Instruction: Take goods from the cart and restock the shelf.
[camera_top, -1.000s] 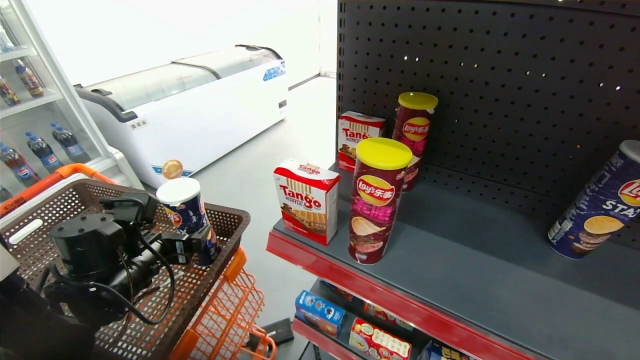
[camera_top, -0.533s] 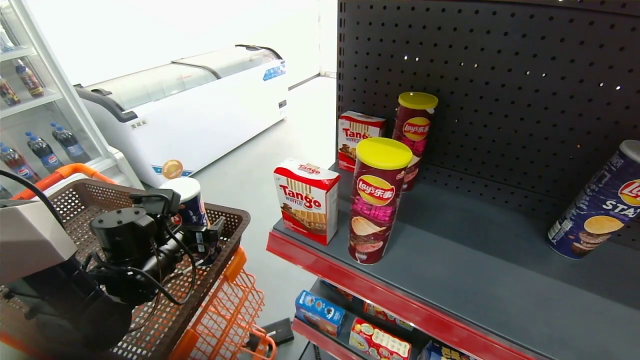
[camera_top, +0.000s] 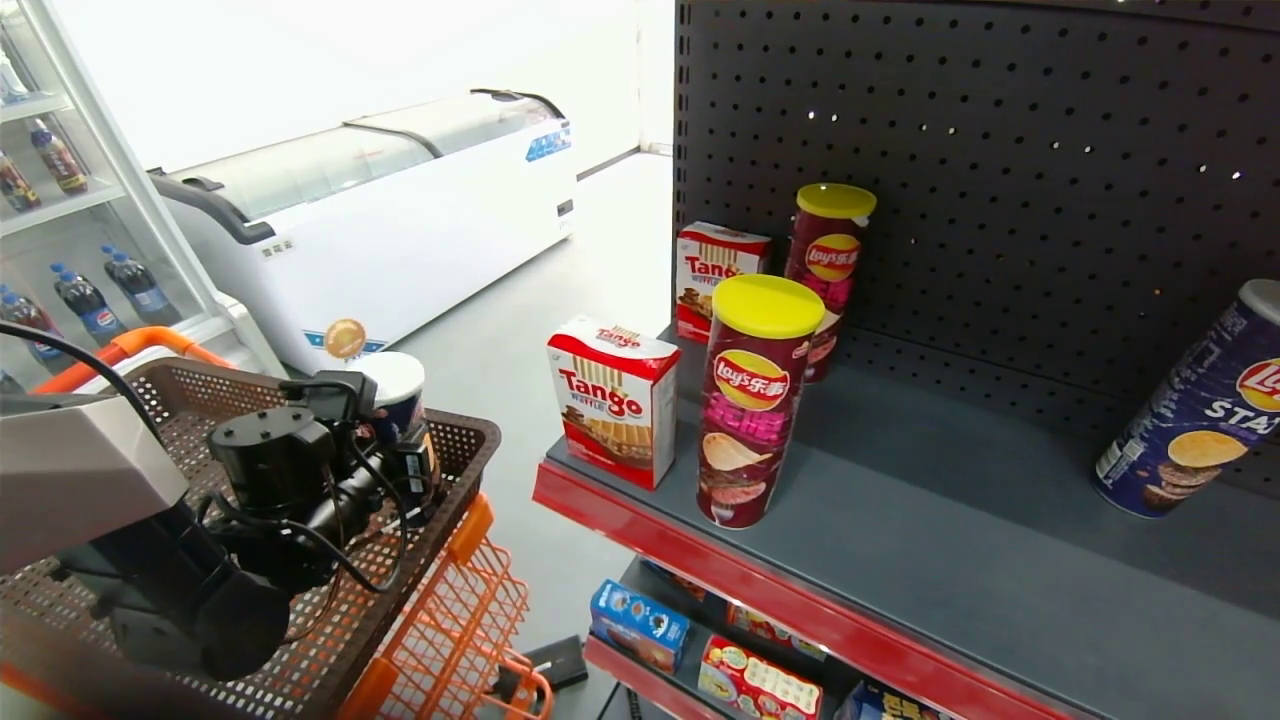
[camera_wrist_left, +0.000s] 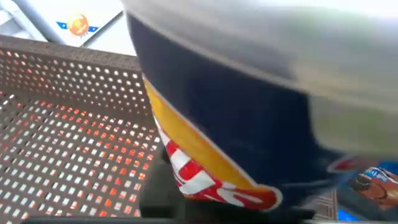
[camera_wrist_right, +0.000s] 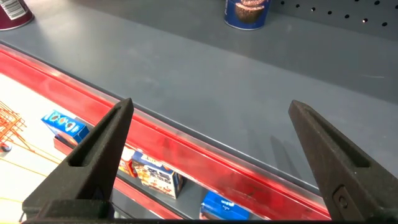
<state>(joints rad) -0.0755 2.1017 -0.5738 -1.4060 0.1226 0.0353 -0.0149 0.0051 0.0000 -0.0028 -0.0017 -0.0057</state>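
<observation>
Can (camera_top: 398, 395), dark blue with a white lid, is sitting upright in the left gripper (camera_top: 410, 465), whose fingers are pinching its body over the brown basket (camera_top: 462, 426) on the orange cart (camera_top: 450, 620), just beside the shelf (camera_top: 950, 520). Right gripper (camera_wrist_right: 211, 165) is hanging with fingers spread wide over the grey shelf deck, near its red front edge.

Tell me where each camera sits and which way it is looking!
Head view: on the robot's head, looking forward and down at the cart basket and shelf; the left gripper shows, holding a blue can.
Left wrist view: on the left wrist, close against that blue can, cart basket behind.
Right wrist view: on the right wrist, facing the shelf; the open right gripper shows.
Shared: head and left wrist views both show the blue can.
</observation>
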